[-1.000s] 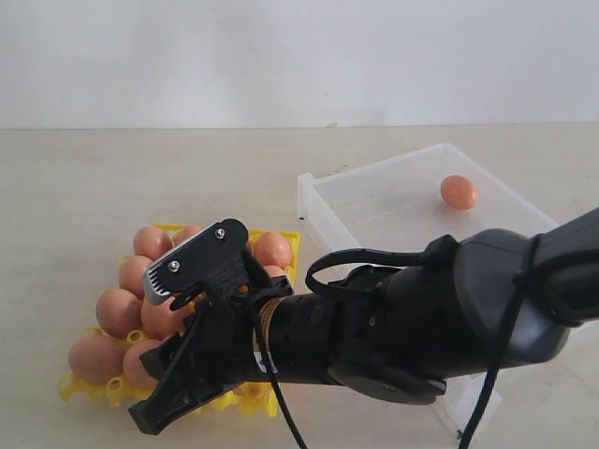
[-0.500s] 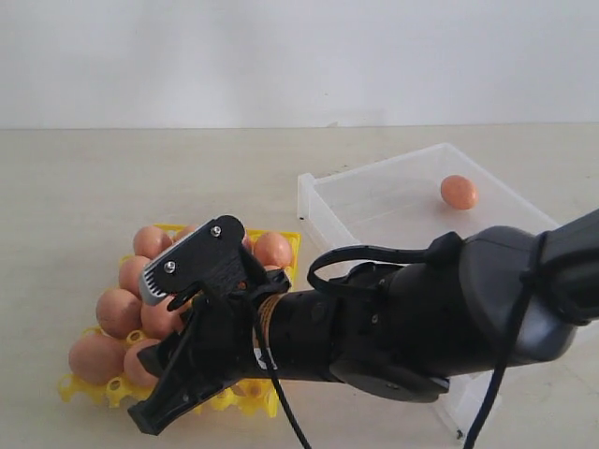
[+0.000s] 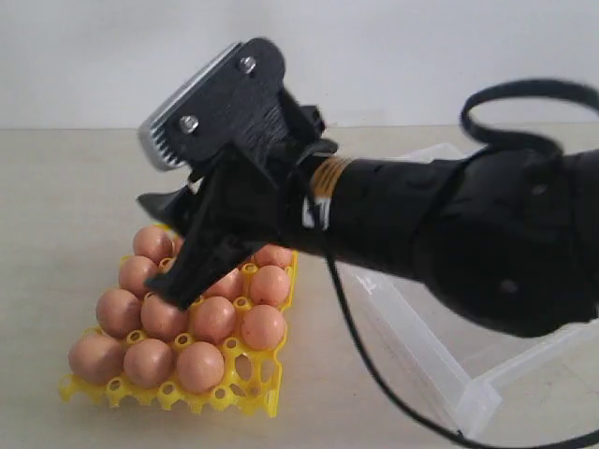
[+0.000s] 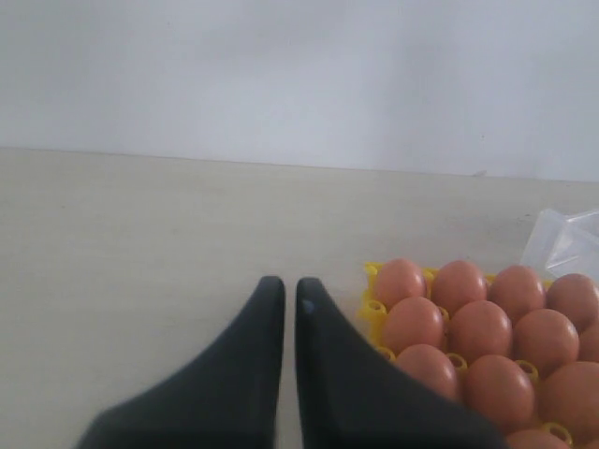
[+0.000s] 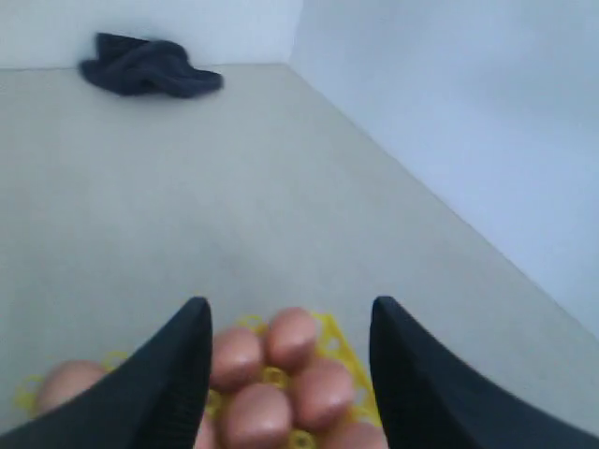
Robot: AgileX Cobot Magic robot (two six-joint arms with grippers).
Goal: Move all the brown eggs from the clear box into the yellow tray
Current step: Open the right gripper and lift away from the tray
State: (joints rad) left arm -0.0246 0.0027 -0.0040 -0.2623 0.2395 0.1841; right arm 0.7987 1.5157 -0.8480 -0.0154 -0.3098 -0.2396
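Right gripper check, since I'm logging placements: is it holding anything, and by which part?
Nothing: the right gripper hangs open and empty above the yellow tray.

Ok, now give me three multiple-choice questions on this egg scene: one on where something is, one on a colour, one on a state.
1. Where is the right tool? A) above the yellow tray B) inside a drawer C) under a shelf
2. What colour are the eggs? A) white B) brown C) blue
3. How does the right tool stand? A) shut on an egg B) open and empty C) shut on nothing

1 A: its wrist view looks down on the tray's eggs.
2 B: every shell is reddish-brown.
3 B: its jaws stand wide apart with nothing between them.
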